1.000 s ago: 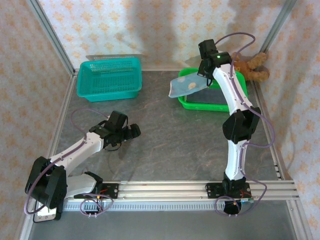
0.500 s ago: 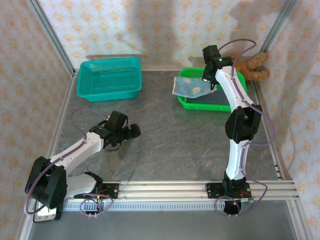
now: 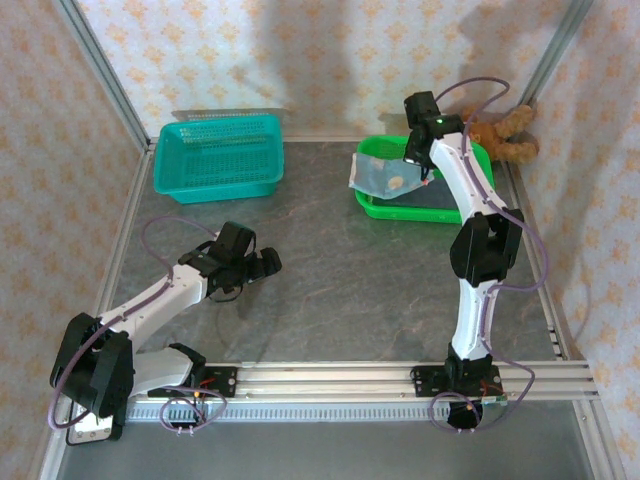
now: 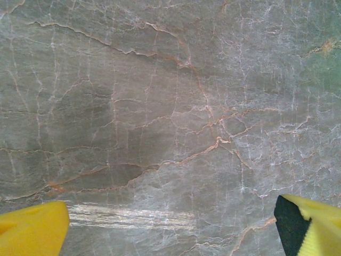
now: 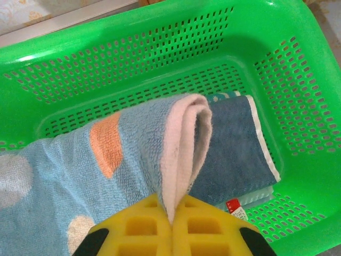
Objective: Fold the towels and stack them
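- Right gripper, clamped on the pale blue orange-spotted terry towel, had drawn it over the green plastic basket below.
- Left gripper hadn't budged, fingers apart.

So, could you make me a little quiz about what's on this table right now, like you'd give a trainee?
1. Fill in: the left gripper hangs over the marbled table with its jaws ____.
2. True or false: the right gripper is pinching a fold of the orange-dotted towel.
3. Where does the folded dark blue towel lie?
A. on the table
B. in the green basket
C. in the left gripper

Key: 1 open; 2 true; 3 B.
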